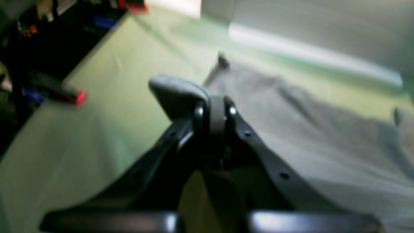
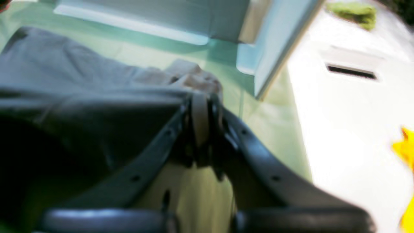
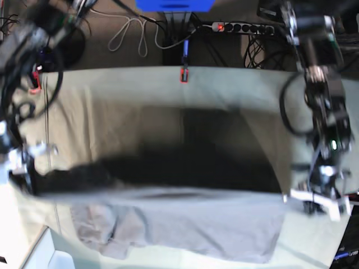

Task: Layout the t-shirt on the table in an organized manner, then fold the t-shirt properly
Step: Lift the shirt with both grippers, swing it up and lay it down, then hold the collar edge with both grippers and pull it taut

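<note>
Item: t-shirt [image 3: 185, 224], dark grey, stretched midair across desk [image 3: 112, 95], lower part draped on near side. Left claw [image 1: 215, 111] clenched on one edge, right claw [image 2: 203, 111] clenched on the other. Status: layout underway; flattening and all folds outstanding.

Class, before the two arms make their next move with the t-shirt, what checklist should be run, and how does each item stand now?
1. Left gripper shut on the t-shirt: ok, grey fabric sits between the closed jaws.
2. Right gripper shut on the t-shirt: ok, cloth is pinched in its jaws.
3. Held edge stretched between both arms: ok in the base view.
4. Shirt flat on the table: not ok, the near part is bunched around the sleeve and the rest is lifted.
5. Red clamp gripping the table cloth: ok at the far edge.
6. Collar position: cannot tell, blurred.
</note>
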{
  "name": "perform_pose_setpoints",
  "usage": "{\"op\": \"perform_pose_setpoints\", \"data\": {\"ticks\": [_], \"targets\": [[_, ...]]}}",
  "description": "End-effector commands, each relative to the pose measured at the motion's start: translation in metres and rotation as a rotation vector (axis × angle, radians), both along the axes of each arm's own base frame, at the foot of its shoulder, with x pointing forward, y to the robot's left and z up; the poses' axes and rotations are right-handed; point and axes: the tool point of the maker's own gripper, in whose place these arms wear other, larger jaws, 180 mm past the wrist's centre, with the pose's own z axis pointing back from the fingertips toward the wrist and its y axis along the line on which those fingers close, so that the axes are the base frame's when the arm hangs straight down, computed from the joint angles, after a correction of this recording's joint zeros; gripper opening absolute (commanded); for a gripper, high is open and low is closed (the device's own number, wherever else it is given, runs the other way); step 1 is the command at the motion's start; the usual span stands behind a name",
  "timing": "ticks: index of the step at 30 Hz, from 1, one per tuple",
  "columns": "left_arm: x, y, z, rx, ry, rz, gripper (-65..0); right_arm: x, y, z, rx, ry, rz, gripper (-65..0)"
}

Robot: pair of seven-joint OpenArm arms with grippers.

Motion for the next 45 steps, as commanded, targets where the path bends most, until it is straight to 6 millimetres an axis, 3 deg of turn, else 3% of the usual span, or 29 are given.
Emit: {"op": "perform_pose_setpoints", "data": {"ticks": [1,7,13,22,35,39,43,45], "targets": [[-0.004,0.011,0.021,0.006,-0.073,0.023,-64.9,-0.008,-0.001,0.003,0.009,-0.029,-0.008,-65.0],[-0.068,0.04,-0.019,-0.134,-0.004,0.119,-64.9,-0.065,-0.004,-0.041,0.078,0.039,-0.072,-65.0],[-0.108,0.063,-0.042,-0.187,0.047,0.194,-64.9,-0.109,0.005,-0.07,0.141,0.105,-0.111,-65.0],[-0.162,0.094,-0.066,-0.251,0.106,0.301,-64.9,-0.136,0.004,-0.098,0.165,0.206,-0.134,-65.0],[-0.183,0.082,-0.098,-0.307,0.179,0.331,-64.9,-0.169,0.006,-0.141,0.23,0.341,-0.161,-65.0],[-0.188,0.085,-0.11,-0.324,0.205,0.35,-64.9,-0.177,0.029,-0.153,0.267,0.39,-0.112,-65.0],[-0.19,0.085,-0.115,-0.329,0.219,0.354,-64.9,-0.174,0.077,-0.16,0.321,0.422,0.012,-64.7],[-0.19,0.086,-0.115,-0.328,0.22,0.354,-64.9,-0.171,0.102,-0.162,0.354,0.43,0.074,-59.0]]}}
